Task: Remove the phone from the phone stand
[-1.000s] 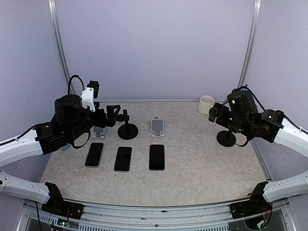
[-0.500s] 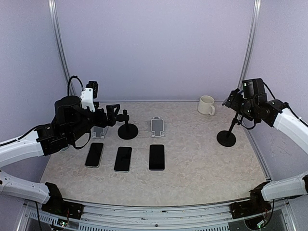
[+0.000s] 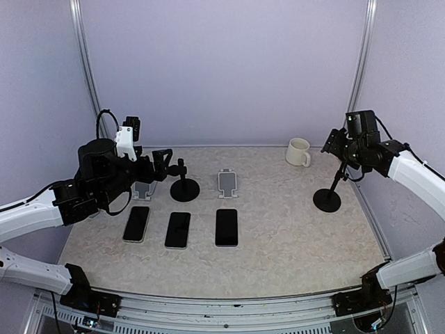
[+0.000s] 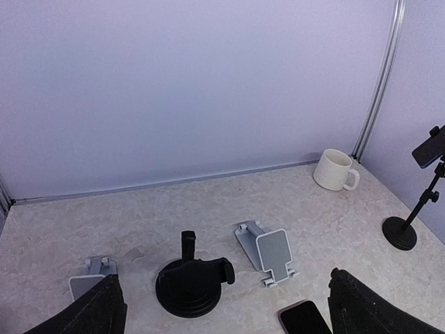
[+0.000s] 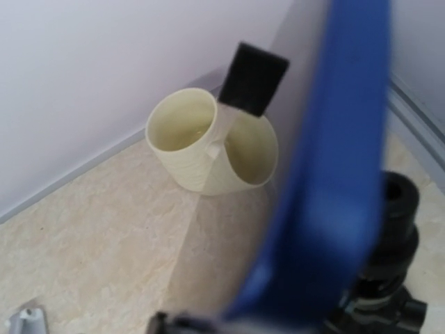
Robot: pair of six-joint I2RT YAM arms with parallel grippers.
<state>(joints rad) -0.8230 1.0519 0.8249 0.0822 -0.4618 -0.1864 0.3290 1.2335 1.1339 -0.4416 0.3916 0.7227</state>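
Three flat phones (image 3: 177, 229) lie in a row on the left half of the surface (image 3: 278, 243), seen from above, with two grey stands (image 3: 227, 181) and a black stand (image 3: 184, 188) just behind them. The left gripper (image 3: 165, 165) hovers over the left-hand stands. A mug (image 3: 298, 152) sits in the far right corner. A pole stand (image 3: 327, 200) rises near the right edge, and the right gripper (image 3: 335, 146) is at its head. From the left wrist, both fingers (image 4: 97, 309) sit in the bottom corners, jaws wide and empty, with the black stand (image 4: 191, 282) on the surface between them. The phone (image 4: 429, 147) sits tilted on the head of the pole stand (image 4: 403, 229) at the right edge, and the mug (image 4: 335, 170) is to its left by the far wall. From the right wrist, the phone (image 5: 334, 160) is a blurred blue slab close to the lens, above the stand's black joint (image 5: 389, 236). The stand's black clamp (image 5: 254, 78) shows left of it, against the mug (image 5: 208, 149). The fingers are mostly hidden, so I cannot tell whether these jaws grip the phone
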